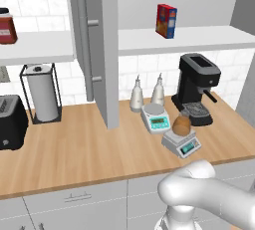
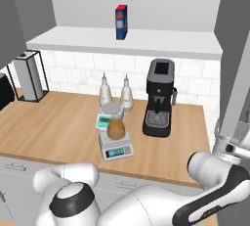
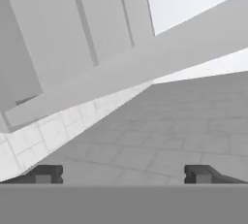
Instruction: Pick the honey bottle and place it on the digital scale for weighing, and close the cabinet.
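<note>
One honey bottle (image 1: 182, 125) sits on the digital scale (image 1: 182, 143), front of the bench (image 1: 79, 147); second scale, white round-plate scale (image 1: 155, 117), just behind it; two white bottles (image 1: 137, 95) behind that; one coffee machine (image 1: 197, 87); one red-and-blue box (image 1: 166, 20) on the open cabinet shelf; cabinet door (image 1: 97, 45) open, swung out; left base view adds one paper towel holder (image 1: 41, 92), toaster (image 1: 11, 122), red jar (image 1: 6, 28); hand view: pincer (image 3: 125, 174) tips wide apart, empty, facing grey panels and tile.

Honey bottle (image 1: 182, 124) on digital scale (image 1: 182, 144)
</note>
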